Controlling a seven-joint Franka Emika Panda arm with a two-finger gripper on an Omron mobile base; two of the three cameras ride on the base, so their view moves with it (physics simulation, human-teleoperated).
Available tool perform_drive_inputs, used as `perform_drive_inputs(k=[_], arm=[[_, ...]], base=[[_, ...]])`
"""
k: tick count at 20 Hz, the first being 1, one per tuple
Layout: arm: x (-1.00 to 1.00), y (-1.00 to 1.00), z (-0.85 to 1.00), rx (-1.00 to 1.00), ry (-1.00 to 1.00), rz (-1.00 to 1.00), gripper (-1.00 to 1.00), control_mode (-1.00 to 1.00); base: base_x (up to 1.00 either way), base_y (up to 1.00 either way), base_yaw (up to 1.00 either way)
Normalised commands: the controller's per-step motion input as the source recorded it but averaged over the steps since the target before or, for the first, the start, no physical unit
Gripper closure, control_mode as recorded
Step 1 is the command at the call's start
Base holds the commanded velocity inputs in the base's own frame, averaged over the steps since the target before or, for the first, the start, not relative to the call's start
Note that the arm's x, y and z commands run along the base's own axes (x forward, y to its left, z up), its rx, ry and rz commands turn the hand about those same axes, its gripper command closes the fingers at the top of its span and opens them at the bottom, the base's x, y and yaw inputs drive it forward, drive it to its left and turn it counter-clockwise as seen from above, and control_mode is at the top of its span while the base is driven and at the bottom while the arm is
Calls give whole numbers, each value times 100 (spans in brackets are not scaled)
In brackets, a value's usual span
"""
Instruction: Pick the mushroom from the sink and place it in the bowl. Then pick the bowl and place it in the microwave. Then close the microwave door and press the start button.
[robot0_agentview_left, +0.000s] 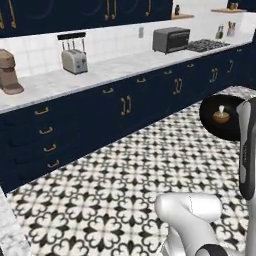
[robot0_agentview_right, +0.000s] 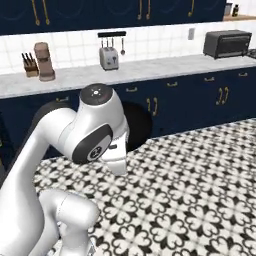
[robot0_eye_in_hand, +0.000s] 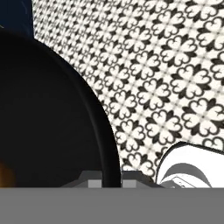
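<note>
While the pincer (robot0_eye_in_hand: 111, 177) is clamped on its rim, the bowl (robot0_agentview_left: 222, 117) hangs above the patterned floor (robot0_agentview_left: 125, 180). Inside the bowl sits the mushroom (robot0_agentview_left: 221, 116).

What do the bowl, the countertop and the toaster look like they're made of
The bowl looks like matte black ceramic or plastic: even dark colour, no glare, so it stays open. The countertop looks like polished marble or a stone imitation: pale with faint grey veining. The toaster looks like brushed metal: silver-grey sides with a soft sheen.
</note>
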Motion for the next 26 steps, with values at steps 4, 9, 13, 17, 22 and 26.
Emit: perform_drive_inputs(k=[4,9,13,17,22,26], arm=[[0,0,0,0,0,0,100,100],[0,0,0,0,0,0,100,100],[0,0,0,0,0,0,100,100],[0,0,0,0,0,0,100,100],[0,0,0,0,0,0,100,100],[0,0,0,0,0,0,100,100]], base=[[14,-56,-92],[5,-76,-81],[19,-74,-73],[98,-55,-44],[100,-8,-38],[100,-20,-28]])
